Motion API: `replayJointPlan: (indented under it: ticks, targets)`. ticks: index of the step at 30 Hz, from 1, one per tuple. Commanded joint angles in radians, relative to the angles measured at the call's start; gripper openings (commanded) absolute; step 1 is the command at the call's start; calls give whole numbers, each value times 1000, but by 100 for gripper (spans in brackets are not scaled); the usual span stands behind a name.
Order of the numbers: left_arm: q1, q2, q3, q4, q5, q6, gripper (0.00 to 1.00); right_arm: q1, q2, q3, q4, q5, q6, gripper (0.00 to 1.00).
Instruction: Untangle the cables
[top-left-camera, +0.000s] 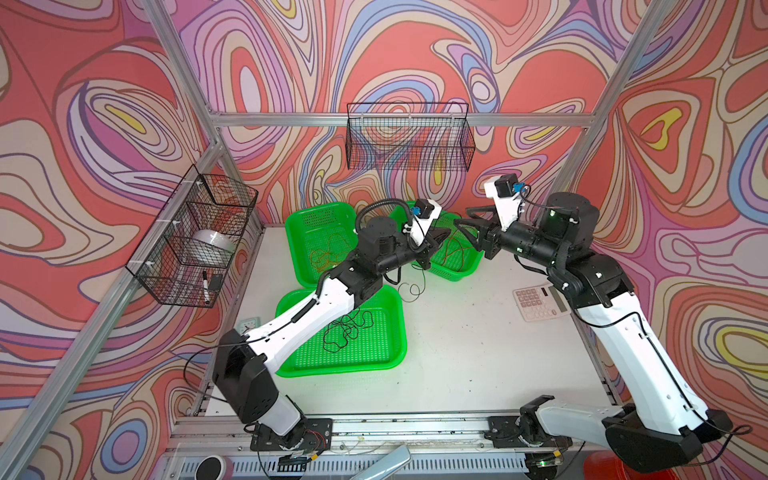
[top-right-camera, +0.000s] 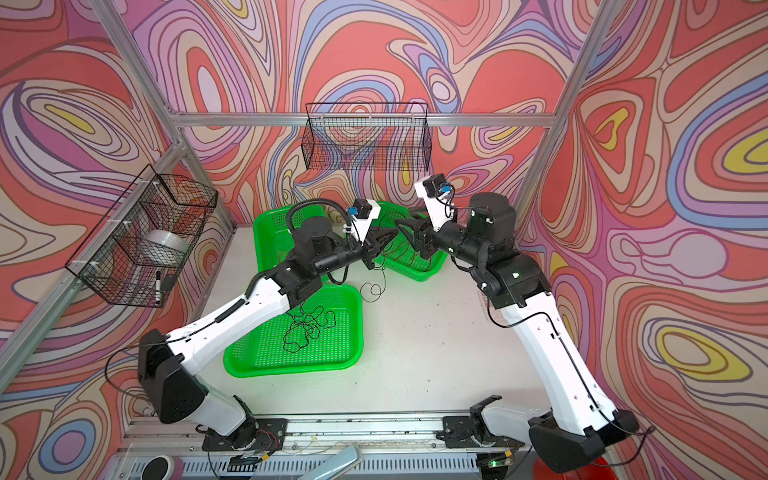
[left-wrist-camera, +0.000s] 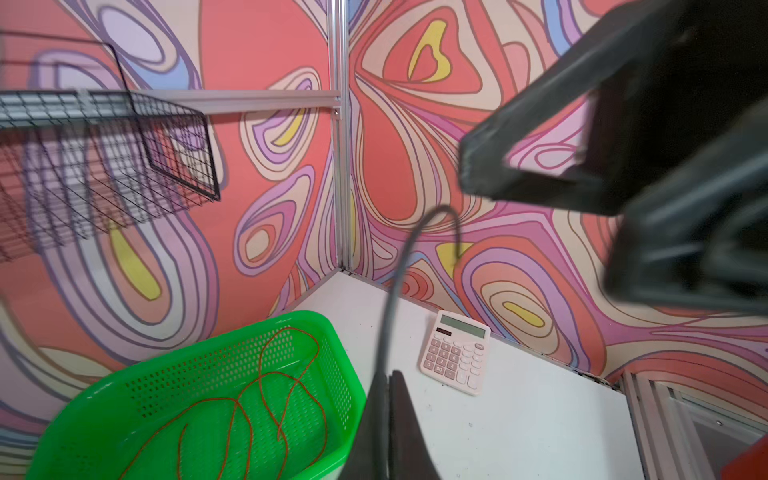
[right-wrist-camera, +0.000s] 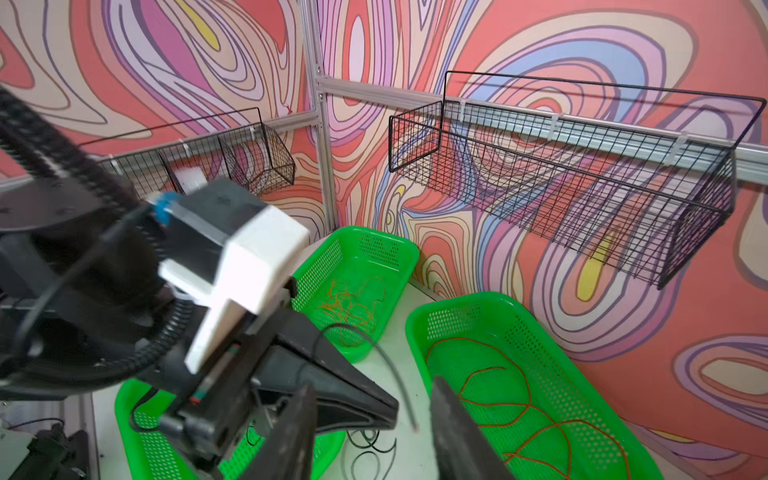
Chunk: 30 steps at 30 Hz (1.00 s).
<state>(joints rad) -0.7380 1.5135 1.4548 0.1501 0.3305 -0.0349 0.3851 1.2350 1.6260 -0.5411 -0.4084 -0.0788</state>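
Observation:
My left gripper (left-wrist-camera: 388, 374) is shut on a thin black cable (left-wrist-camera: 399, 266) that arcs up out of its jaws to a free end. From the left gripper (top-left-camera: 444, 237) the black cable hangs down to loose loops (top-left-camera: 409, 289) on the table. My right gripper (right-wrist-camera: 374, 415) stands open just in front, and the cable's free end (right-wrist-camera: 399, 382) lies between its fingers without touching them. A black tangle (top-left-camera: 347, 328) lies in the near green basket (top-left-camera: 374, 361). An orange cable (right-wrist-camera: 353, 303) and a red-brown cable (right-wrist-camera: 498, 395) each lie in a far basket.
A pink calculator (top-left-camera: 538, 301) lies on the table at the right, under my right arm. Wire baskets hang on the back wall (top-left-camera: 409, 137) and the left wall (top-left-camera: 195, 237). The two far green baskets (top-left-camera: 316, 220) (top-left-camera: 461, 272) stand against the back wall.

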Motion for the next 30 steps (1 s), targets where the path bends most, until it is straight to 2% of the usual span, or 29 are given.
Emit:
replayJointPlan:
  ticks: [1, 8, 10, 15, 22, 26, 28, 29, 30]
  targets:
    - [-1, -130, 91, -188, -98, 93, 0, -2, -41, -45, 91, 26, 22, 69]
    - [2, -262, 138, -487, -276, 204, 0, -3, -61, -144, 147, 84, 46, 75]
    - [11, -303, 92, -525, -314, 215, 0, -2, -69, -170, 153, 115, 55, 75]
    - [72, -429, -110, -556, -341, 150, 0, -2, -106, -266, 162, 184, 80, 75]
    - [109, -562, -529, -423, -373, 33, 0, -3, -160, -491, 244, 277, 131, 76]
    - [122, -558, -675, -322, -405, -6, 0, -2, -163, -616, 312, 311, 153, 77]
    - [136, -558, -723, -274, -383, -18, 0, -2, -174, -703, 393, 329, 169, 78]
    - [140, -554, -739, -263, -387, -26, 16, -2, -181, -744, 425, 348, 171, 79]
    - [143, -550, -747, -260, -395, -34, 47, -2, -186, -771, 450, 369, 174, 79]
